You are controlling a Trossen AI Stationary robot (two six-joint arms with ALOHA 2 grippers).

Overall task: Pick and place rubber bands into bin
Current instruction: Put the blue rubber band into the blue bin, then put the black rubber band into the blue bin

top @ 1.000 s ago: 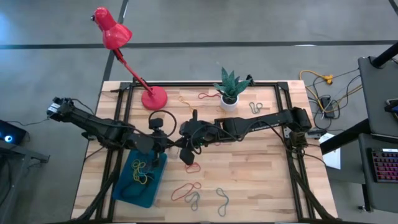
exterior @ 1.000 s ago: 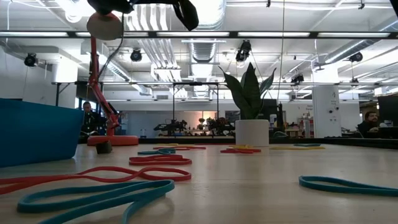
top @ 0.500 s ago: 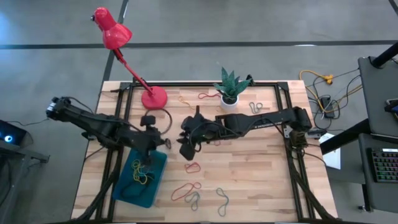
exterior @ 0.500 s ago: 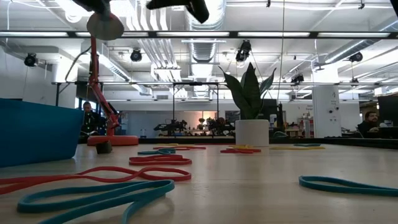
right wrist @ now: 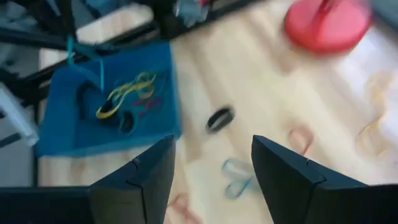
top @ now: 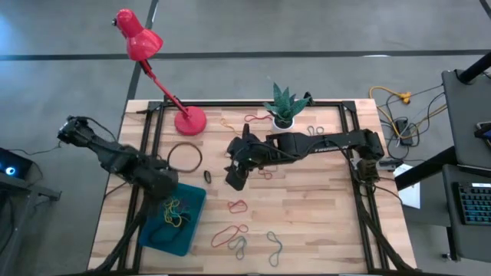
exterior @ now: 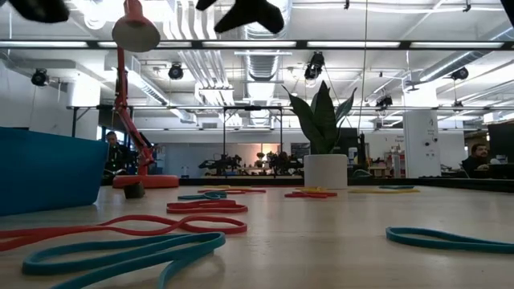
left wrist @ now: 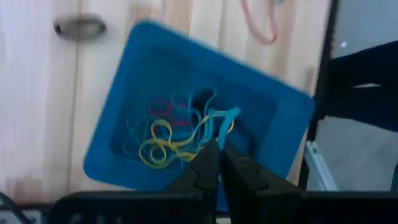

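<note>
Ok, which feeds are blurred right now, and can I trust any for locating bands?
Right wrist view: smeared, the red lamp base and bin soft. Left wrist view: slightly soft, but the bands in the bin are readable. High view: sharp and evenly lit. Low view: near teal band soft, ceiling lights glaring.

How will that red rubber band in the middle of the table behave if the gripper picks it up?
The red rubber band lies flat as a thin loop, so it is probably floppy and would sag. It looks very light, and may be hard to pinch off the table.
</note>
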